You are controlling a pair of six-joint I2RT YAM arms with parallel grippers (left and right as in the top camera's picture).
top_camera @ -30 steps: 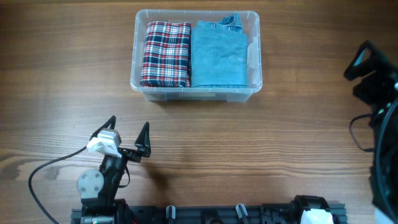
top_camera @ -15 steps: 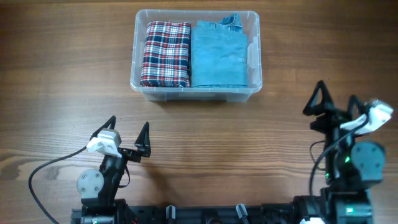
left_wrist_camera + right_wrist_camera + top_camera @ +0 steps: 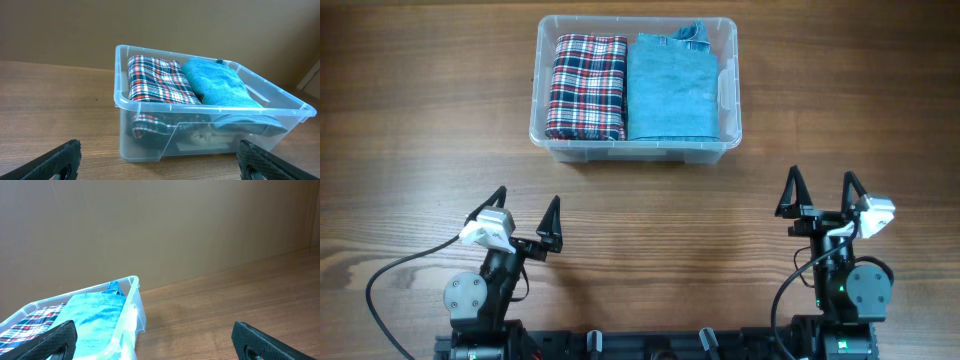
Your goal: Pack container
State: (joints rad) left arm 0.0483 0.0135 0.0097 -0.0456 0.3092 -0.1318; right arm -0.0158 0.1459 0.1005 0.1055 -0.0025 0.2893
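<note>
The clear plastic container (image 3: 731, 96) stands at the table's far middle. It holds a folded red plaid garment (image 3: 586, 87) on the left and a folded blue denim garment (image 3: 670, 90) on the right. It also shows in the left wrist view (image 3: 150, 137) with the plaid (image 3: 156, 79) and the blue cloth (image 3: 217, 85) inside, and in the right wrist view (image 3: 131, 314). My left gripper (image 3: 527, 222) is open and empty near the front left. My right gripper (image 3: 820, 198) is open and empty near the front right. Both are well short of the container.
Bare wooden table lies between the grippers and the container. A black cable (image 3: 395, 275) loops from the left arm's base at the front edge. A plain wall stands behind the table.
The right arm has swung in from the far right edge and come down to the front right, its open gripper now facing the container. The left arm has not moved.
</note>
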